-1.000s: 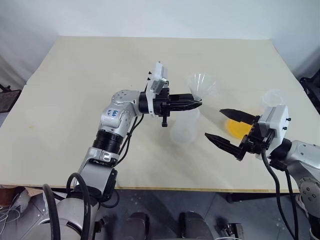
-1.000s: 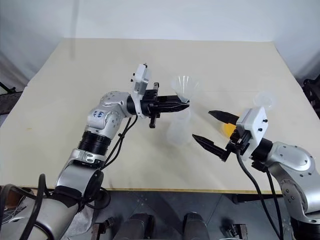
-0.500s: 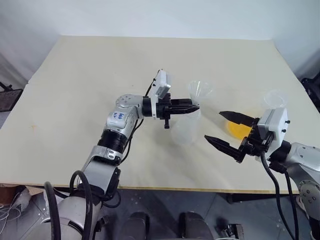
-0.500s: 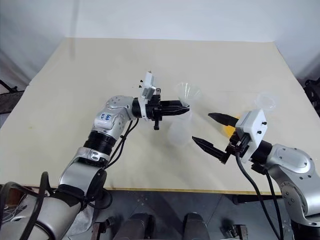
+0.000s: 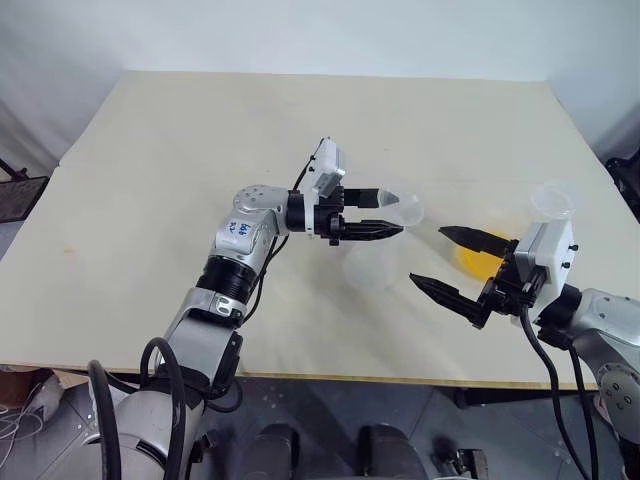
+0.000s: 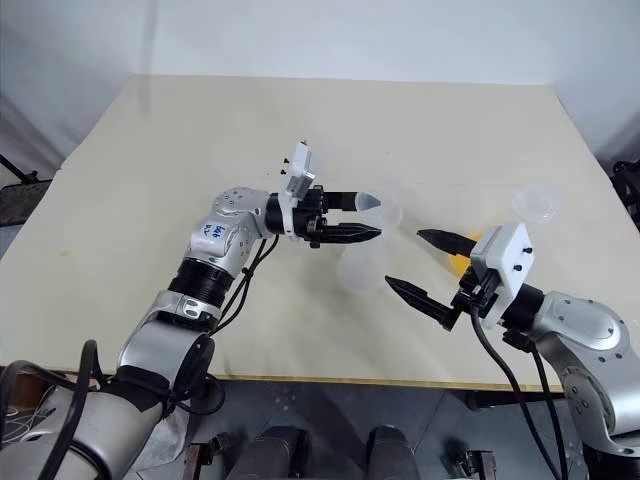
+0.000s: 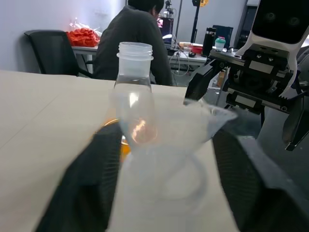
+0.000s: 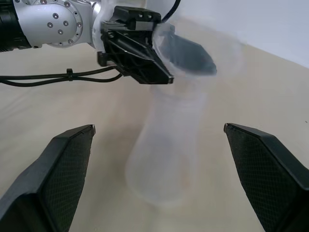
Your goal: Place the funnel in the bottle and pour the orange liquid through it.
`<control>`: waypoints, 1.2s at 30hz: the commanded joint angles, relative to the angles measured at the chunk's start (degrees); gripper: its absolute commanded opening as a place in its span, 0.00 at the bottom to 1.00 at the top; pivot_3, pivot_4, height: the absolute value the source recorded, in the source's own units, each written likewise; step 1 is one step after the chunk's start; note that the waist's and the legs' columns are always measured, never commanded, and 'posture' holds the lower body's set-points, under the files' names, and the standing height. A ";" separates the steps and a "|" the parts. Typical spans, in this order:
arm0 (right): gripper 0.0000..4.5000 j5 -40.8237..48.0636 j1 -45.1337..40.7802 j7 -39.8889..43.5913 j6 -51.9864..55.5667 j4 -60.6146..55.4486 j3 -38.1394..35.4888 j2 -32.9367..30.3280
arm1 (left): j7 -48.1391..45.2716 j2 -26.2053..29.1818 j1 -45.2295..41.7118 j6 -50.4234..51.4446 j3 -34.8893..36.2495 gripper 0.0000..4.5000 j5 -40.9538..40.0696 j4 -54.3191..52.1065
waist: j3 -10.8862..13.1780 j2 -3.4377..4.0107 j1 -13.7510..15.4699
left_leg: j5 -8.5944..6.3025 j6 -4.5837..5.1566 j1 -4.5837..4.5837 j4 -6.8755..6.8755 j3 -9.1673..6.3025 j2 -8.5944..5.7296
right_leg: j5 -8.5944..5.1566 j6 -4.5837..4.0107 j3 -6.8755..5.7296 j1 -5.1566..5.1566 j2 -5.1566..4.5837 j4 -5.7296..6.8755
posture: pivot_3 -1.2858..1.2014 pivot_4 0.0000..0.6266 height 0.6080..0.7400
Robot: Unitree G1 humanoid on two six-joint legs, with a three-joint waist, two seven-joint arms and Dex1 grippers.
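- The funnel [image 5: 398,210] sits in the bottle [image 5: 372,262] mid-surface; the left gripper [image 5: 385,212] stands spread around its rim, letting go.
- The right gripper [image 5: 452,260] gapes empty. Next, I judge: fetching the orange liquid [image 5: 472,259] by the right edge.
- The left wrist view adds a seated person [image 7: 133,46].

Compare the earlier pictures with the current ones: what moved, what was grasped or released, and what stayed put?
The left pincer lowered the funnel into the bottle, then opened and released it. The right pincer stayed open and still, and the orange liquid stayed in place behind it.
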 commanded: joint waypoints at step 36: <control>1.00 8.07 25.95 -11.44 4.38 -14.96 -28.01 6.64 | -5.89 25.48 22.02 7.56 10.11 1.00 -8.70 -27.65 | -0.02 0.03 0.25 | 0.00 0.00 0.09 -0.01 -0.12 0.10 | 0.00 0.00 0.06 0.14 -0.01 0.01 | 0.52 0.24 1.00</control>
